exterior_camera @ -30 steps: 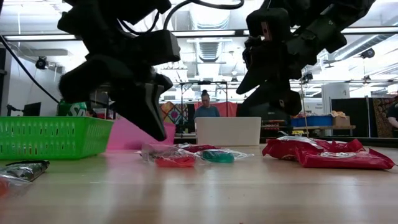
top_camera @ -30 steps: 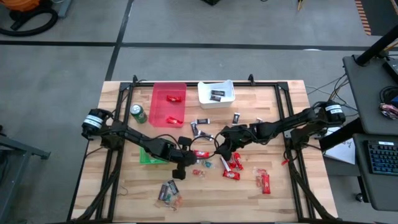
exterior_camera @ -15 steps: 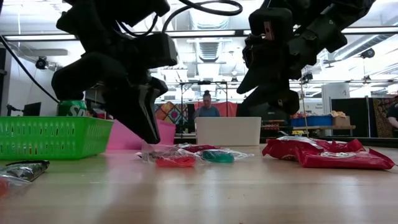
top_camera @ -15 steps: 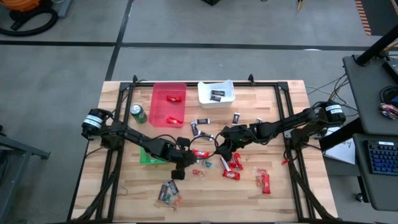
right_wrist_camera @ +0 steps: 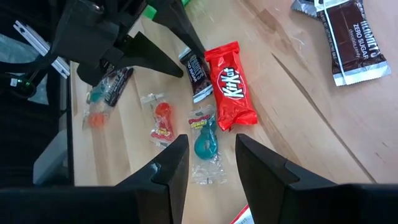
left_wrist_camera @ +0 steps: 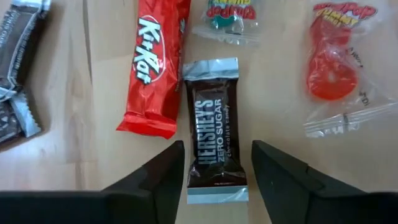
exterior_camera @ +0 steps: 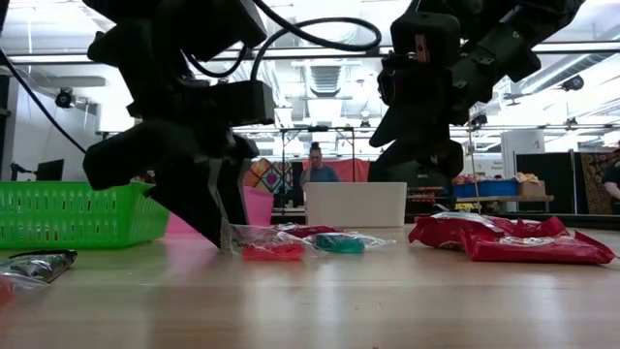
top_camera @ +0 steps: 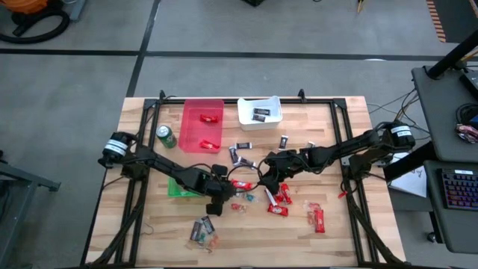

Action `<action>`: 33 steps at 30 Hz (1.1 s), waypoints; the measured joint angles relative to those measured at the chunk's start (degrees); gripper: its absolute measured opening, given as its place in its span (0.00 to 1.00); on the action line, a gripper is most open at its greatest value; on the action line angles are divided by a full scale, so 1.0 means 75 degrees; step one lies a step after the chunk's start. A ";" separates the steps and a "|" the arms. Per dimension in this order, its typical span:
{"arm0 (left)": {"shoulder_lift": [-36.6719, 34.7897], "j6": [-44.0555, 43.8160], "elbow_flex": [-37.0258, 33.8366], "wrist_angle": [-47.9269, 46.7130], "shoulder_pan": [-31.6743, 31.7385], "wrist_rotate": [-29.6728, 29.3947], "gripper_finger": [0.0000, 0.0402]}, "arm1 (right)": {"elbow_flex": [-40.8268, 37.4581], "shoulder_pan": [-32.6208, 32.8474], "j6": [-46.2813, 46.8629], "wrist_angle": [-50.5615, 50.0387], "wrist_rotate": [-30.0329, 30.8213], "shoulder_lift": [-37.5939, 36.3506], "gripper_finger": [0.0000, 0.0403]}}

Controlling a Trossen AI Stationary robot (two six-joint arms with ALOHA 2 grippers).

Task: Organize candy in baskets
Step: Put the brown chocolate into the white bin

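A wooden surface (top_camera: 336,224) seen from above, with two dark robot arms reaching toward its middle. The left gripper (left_wrist_camera: 214,171) is low over the surface, its two fingers spread apart on either side of a dark chocolate bar (left_wrist_camera: 214,146) in a silver-edged wrapper, not touching it. Just beside that bar lies a red wafer bar (left_wrist_camera: 155,65), and near them are a clear-wrapped green candy (left_wrist_camera: 227,15) and a clear-wrapped red ring candy (left_wrist_camera: 333,68).

The right gripper (right_wrist_camera: 208,171) hangs above the same cluster, fingers parted and holding nothing, with the green candy below the gap between them.

More red-wrapped bars (top_camera: 280,198) lie scattered to the right of the middle, and a few mixed pieces (top_camera: 203,232) sit near the front edge. Dark mini bars (top_camera: 243,146) lie farther back.

At the back stand a long red basket (top_camera: 202,123) holding red bars and a white basket (top_camera: 259,112) holding a dark bar. A green basket (top_camera: 175,187) is partly hidden under the left arm. A green can (top_camera: 165,136) stands beside the red basket.
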 joint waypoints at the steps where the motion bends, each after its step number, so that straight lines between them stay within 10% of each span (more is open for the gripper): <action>1: 0.0024 -0.0005 0.0000 0.0009 0.0000 0.0000 0.42 | 0.0000 0.0000 -0.0011 0.0000 0.0000 0.0000 0.31; 19: 0.0146 -0.0228 0.0012 0.0085 0.0011 0.0133 0.08 | 0.0000 0.0000 -0.0150 0.0003 0.0061 0.0000 0.31; 33: 0.0125 -0.0141 -0.0008 0.0233 0.0006 -0.0038 0.00 | -0.0003 0.0017 -0.0056 0.0018 0.0070 0.0044 0.31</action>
